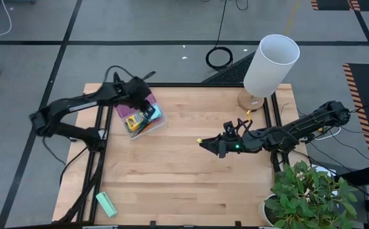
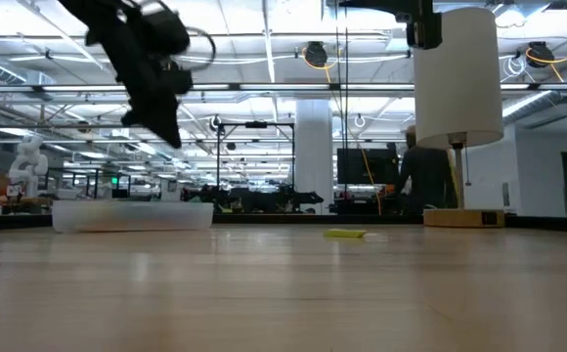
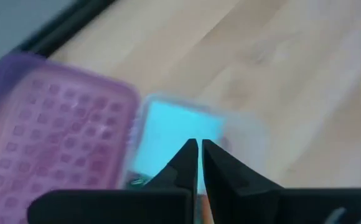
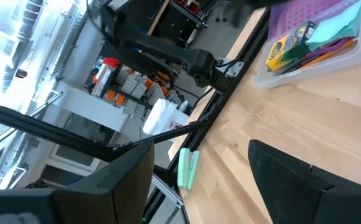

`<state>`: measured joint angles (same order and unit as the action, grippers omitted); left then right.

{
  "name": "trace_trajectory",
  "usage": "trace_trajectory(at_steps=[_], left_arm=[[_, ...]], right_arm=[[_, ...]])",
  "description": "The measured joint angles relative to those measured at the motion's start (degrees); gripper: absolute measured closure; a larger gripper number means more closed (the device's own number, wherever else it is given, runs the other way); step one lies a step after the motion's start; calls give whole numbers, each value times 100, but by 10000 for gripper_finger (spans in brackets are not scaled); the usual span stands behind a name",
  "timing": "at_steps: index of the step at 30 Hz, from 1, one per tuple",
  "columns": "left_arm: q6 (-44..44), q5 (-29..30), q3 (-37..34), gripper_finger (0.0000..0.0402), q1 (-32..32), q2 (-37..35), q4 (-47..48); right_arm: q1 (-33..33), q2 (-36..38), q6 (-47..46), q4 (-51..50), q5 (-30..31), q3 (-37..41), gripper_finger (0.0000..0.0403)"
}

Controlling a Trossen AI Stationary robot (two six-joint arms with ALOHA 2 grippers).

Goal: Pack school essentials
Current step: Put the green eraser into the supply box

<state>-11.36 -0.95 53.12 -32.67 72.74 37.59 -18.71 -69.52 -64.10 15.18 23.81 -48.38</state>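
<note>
A clear box stands at the table's far left and holds a purple perforated piece, a yellow crayon box, a cyan sticky-note pad and pens. My left gripper hangs shut above the box, over the cyan pad, with nothing between its fingers; the low view shows the left gripper well above the box. A tiny yellow piece lies flat on the wood near the table's middle. My right gripper is open just to the right of it, holding nothing.
A mint-green block lies near the table's front left corner. A white lamp stands at the far right on a wooden base. A potted plant is at the front right corner. Bare wood lies between the box and the plant.
</note>
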Motion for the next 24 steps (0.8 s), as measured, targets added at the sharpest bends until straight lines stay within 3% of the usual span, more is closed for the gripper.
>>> trace_trajectory(at_steps=[7, 13, 17, 24], left_arm=[[-601, -417, 5, 397, 644, -1209, 31], [-1628, -256, 5, 389, 1802, -1703, -82], [-2500, 170, 5, 377, 2903, -1746, -179], [-4168, 1396, 5, 376, 4617, -1395, -677]], right_arm=[[290, 0, -32, -324, -24, 2, 148], [843, 0, 841, -1246, -879, 2, 148], [1168, -2, 1851, -1732, -1357, 2, 148], [1448, -4, 3943, -1974, -1340, 294, 148]])
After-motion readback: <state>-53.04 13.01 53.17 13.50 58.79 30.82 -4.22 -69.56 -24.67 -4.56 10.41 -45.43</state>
